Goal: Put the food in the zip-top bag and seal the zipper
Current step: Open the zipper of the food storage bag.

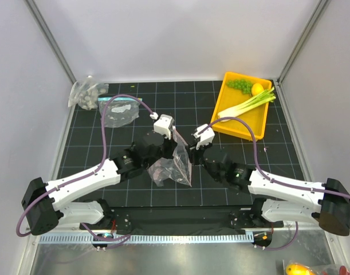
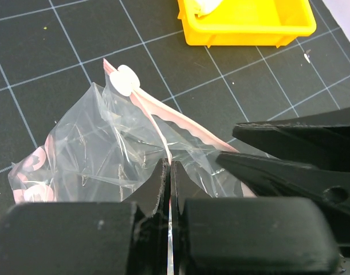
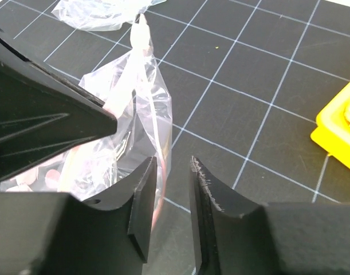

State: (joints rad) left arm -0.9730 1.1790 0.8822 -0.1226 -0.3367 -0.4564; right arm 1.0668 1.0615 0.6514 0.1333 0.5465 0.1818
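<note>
From above, the yellow tray sits at the far right of the black grid mat. It holds all the food: the grapes at its far end, the lemon just beside them, and the leek lying slantwise across the middle. The zip-top bag is at the middle of the mat, between the two arms, crumpled and with no food in it. The left claw and the right claw are close together but apart at its mouth. At the far left lie a bunched dotted bag and, just nearer, a clear bag with a blue strip.

In the left wrist view, the left claw is pressed fully together, with the bag's clear film pinched between its fingers. The pink zipper runs away from the grip along the bag's mouth. The right claw's fingers reach in from the right, close to the film. A corner of the tray shows beyond.

In the right wrist view, the right claw stands partly open, with bare mat showing in the gap. It grips nothing. The bag hangs behind its left finger.
</note>
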